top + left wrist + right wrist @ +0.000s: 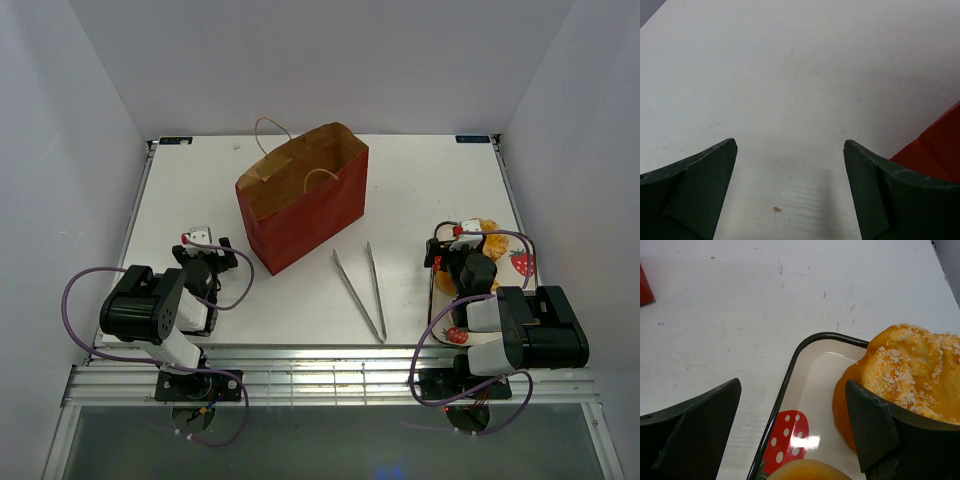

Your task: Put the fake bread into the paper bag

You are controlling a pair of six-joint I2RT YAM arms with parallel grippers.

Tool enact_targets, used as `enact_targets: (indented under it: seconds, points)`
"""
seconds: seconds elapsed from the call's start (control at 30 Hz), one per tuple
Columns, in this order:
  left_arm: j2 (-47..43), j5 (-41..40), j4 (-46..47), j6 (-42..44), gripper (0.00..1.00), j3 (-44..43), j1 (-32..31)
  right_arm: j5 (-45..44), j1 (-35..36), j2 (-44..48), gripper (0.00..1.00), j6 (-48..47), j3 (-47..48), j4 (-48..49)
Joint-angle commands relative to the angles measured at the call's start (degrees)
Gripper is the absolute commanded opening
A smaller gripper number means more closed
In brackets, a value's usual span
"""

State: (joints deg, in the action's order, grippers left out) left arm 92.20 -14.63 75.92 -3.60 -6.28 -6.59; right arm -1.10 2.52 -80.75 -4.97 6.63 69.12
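Note:
The red-brown paper bag (300, 205) stands upright and open at the table's middle back; its corner shows in the left wrist view (937, 145). A golden-orange pastry with white crumbs (905, 370) lies in the strawberry-print tray (785, 390) at the right (522, 262), and it also shows from above (488, 230). A second golden pastry (810, 471) peeks in below. No pink doughnut shows. My right gripper (793, 384) is open and empty over the tray's far-left corner (462, 242), its right finger beside the crumbed pastry. My left gripper (790, 145) (208, 248) is open and empty over bare table, left of the bag.
Long silver tongs (360, 290) lie on the table between the bag and the tray. White walls enclose the table on three sides. A metal rail runs along the near edge (320, 375).

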Motion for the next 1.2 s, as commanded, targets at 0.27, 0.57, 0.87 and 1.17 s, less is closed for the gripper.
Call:
enact_targets:
  seconds: [0.27,0.57,0.87,1.17]
  points:
    - [-1.0,-0.6,4.2,0.7,0.98,-0.9,0.2,-0.8,-0.2,0.0,0.90,-1.4,0.2,3.3]
    - [-1.8,-2.5,6.1,1.0,0.98,0.6,-0.2,-4.7,1.1,9.2,0.90,-1.2,-1.2,0.4]
    - [-28.4,-19.3,-36.1,-12.2,0.98,-8.4,-5.3,-2.2,2.2,32.2,0.90,19.4,14.8,-55.7]
    - [-55.4,-13.1,-54.1,-25.7,0.98,-11.5,-6.4,16.3,2.1,47.1,0.90,22.2,17.2,-70.4]
